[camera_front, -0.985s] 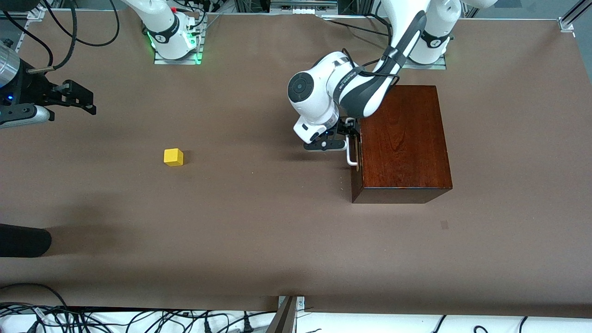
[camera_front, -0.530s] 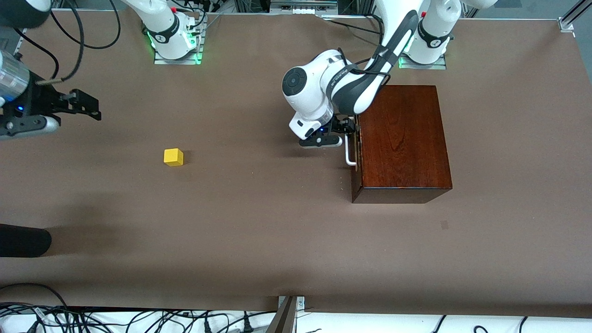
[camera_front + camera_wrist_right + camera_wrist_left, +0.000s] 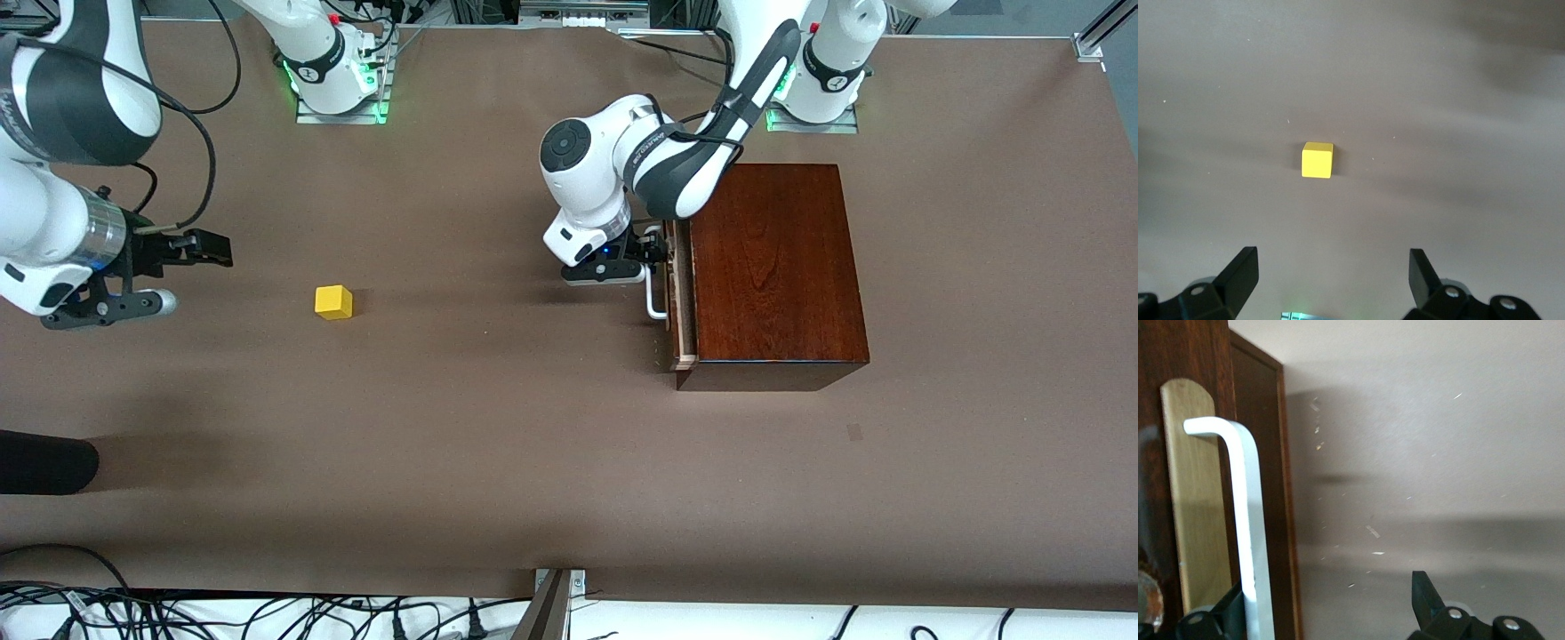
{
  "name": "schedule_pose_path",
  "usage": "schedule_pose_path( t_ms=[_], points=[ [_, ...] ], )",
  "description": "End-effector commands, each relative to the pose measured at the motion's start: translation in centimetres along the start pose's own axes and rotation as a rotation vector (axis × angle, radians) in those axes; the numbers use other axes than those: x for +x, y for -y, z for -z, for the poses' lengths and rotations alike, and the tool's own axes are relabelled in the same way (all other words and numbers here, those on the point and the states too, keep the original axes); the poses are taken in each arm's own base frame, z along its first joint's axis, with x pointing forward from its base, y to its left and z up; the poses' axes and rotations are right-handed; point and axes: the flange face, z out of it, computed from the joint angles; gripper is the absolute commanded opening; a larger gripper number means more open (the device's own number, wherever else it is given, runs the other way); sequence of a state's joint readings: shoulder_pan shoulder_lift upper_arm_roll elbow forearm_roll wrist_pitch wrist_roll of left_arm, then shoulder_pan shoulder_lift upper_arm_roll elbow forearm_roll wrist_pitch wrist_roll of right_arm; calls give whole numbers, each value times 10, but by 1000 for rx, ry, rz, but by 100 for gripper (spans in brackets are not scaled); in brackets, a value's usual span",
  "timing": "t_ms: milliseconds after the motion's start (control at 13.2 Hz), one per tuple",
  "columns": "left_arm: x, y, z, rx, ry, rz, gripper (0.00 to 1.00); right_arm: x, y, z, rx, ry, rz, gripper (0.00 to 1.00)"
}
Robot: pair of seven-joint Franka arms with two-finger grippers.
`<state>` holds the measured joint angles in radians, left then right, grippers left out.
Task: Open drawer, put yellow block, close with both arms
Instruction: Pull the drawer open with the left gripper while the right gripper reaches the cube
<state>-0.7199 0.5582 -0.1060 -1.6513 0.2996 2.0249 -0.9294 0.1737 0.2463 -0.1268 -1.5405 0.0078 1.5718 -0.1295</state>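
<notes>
A wide brown table cover (image 3: 498,462) fills the scene, soft shadows lying across it toward the right arm's end. Along its nearer edge, black cables (image 3: 267,613) tangle over a white floor beside a metal bracket (image 3: 558,587). Green light (image 3: 378,89) glows at a mounting plate near the top edge.

Drawer (image 3: 673,302) seemingly ajar; yellow block (image 3: 333,302) outside.

I count one yellow block (image 3: 333,302) on the table (image 3: 498,462), one wooden box (image 3: 772,276) with a single drawer (image 3: 677,298) and one white handle (image 3: 653,293), and two arms, each with one gripper: left gripper (image 3: 656,253), right gripper (image 3: 209,249).
</notes>
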Motion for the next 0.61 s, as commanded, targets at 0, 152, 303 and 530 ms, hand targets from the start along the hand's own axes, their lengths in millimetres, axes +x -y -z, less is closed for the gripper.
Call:
schedule_pose_path(
  t_ms=[0, 152, 303, 530],
  points=[
    [-2, -20, 10, -59, -49, -1, 100, 15, 4, -22, -3, -9, 19, 100],
    [0, -36, 13, -90, -41, 43, 100, 19, 5, -54, 4, -18, 14, 100],
    [-8, -62, 18, -128, -27, 92, 100, 26, 6, -96, 24, -45, -1, 100],
    [-12, -69, 15, -128, -22, 108, 100, 27, 13, -152, 60, -80, -19, 100]
  ],
)
